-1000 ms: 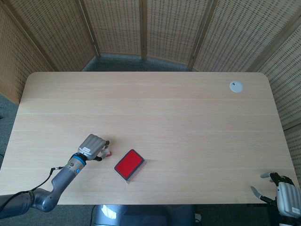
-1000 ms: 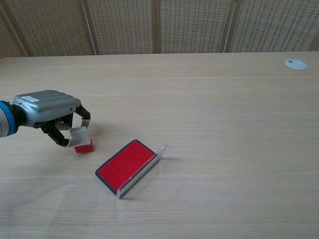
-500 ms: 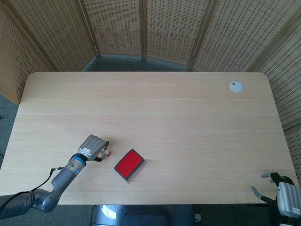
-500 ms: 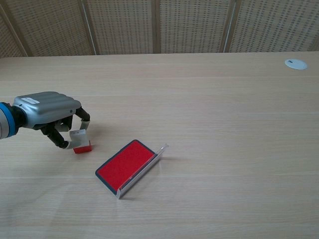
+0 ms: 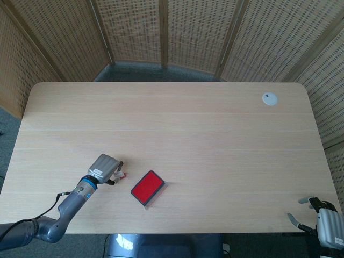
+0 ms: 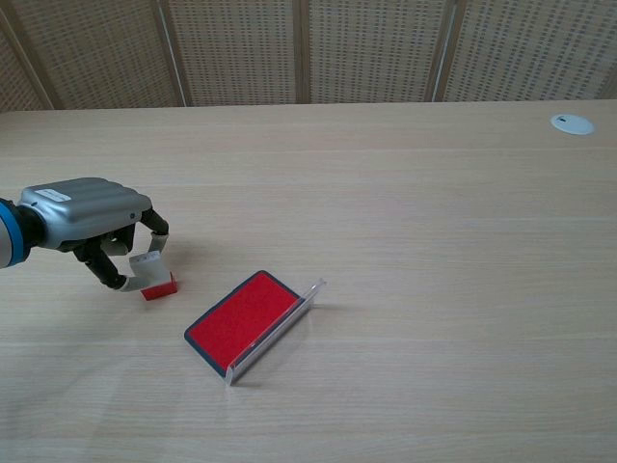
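My left hand (image 5: 105,167) (image 6: 87,217) rests low on the table near its front left. Its curled fingertips pinch the clear top of a small red-based stamp block (image 5: 123,174) (image 6: 157,283) that stands on the wood. Just right of the block lies a red ink pad (image 5: 148,187) (image 6: 241,316) in a dark tray, its clear lid (image 6: 280,328) tipped open along the right side. My right hand (image 5: 325,223) shows only in the head view, at the front right corner off the table edge, fingers apart and holding nothing.
A small white disc (image 5: 270,98) (image 6: 573,122) is set in the light wooden table (image 5: 177,129) at the far right. Wicker screens (image 5: 161,32) close off the back and sides.
My left hand has slid slightly left and toward the front edge, taking the stamp block with it. The ink pad and my right hand have stayed put.
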Controlling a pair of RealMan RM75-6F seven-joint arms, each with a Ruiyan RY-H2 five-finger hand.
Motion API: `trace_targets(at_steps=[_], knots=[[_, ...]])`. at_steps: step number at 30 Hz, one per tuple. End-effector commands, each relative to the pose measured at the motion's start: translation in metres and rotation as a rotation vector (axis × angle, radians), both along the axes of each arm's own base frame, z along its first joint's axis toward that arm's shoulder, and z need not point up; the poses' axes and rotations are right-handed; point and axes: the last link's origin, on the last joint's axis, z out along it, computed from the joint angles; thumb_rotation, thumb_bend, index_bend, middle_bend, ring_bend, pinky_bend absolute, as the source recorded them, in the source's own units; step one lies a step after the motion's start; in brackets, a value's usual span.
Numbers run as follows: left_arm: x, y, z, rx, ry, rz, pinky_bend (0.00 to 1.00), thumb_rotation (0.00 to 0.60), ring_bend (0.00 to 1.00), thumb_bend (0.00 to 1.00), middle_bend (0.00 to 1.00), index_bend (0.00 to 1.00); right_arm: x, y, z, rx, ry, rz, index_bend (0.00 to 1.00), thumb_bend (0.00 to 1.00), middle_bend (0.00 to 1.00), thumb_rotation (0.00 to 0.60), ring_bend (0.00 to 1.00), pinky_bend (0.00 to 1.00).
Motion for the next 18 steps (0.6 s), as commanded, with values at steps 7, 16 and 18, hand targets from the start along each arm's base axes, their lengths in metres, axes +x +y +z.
trace_targets(at_steps=[7,16,18], knots=[[0.000,0.000,0.000,-0.001,0.006,0.001,1.00,0.542,1.00,0.25,1.00,0.65,0.000,0.000,0.000,0.000,0.000,0.001,0.43,0.22,0.42,0.427,0.46,0.31],[-0.002,-0.001,0.005,0.011,0.017,0.001,1.00,0.506,1.00,0.13,1.00,0.63,0.001,-0.001,0.001,-0.003,-0.002,0.006,0.43,0.22,0.42,0.422,0.47,0.31],[-0.002,-0.003,0.012,0.031,0.018,0.001,1.00,0.486,1.00,0.11,1.00,0.61,0.001,-0.001,0.000,-0.002,-0.002,0.007,0.43,0.22,0.42,0.424,0.47,0.31]])
